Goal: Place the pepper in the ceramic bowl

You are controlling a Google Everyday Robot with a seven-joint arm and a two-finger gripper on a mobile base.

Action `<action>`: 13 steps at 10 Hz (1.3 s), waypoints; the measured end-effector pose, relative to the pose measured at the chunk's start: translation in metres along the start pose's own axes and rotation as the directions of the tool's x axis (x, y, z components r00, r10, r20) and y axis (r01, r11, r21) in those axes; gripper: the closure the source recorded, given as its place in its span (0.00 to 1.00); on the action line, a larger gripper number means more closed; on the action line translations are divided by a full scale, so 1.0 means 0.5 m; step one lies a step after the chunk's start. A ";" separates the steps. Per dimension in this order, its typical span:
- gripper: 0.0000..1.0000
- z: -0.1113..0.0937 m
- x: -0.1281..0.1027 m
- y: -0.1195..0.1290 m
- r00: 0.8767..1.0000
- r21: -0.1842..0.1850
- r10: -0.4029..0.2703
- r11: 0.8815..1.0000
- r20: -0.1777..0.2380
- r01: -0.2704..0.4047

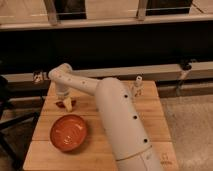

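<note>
Wooden table (152, 116) bears one ceramic bowl (69, 133), one pepper (60, 104) beside the pincer (66, 103), grip unclear.

One ceramic bowl (68, 134), one pepper (60, 104), one tool (64, 100) over it

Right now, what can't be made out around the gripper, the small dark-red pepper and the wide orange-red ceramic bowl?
Camera view:
small dark-red pepper: partly under the gripper, which is low over the wooden table's far-left part; held or lying, cannot tell.
pale yellowish object beside it: too small to identify.
Table's middle: covered by the white arm.
wide orange-red ceramic bowl: inside shows, nothing hidden.
</note>
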 end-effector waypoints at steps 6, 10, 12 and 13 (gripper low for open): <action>0.20 0.003 -0.004 0.001 1.000 -0.003 -0.007 1.000 0.009 0.007; 0.20 -0.005 -0.003 0.003 1.000 -0.007 -0.008 1.000 0.009 0.008; 0.20 0.000 -0.005 0.003 1.000 -0.008 -0.011 1.000 0.015 0.011; 0.20 0.003 -0.005 0.002 1.000 -0.008 -0.012 1.000 0.018 0.012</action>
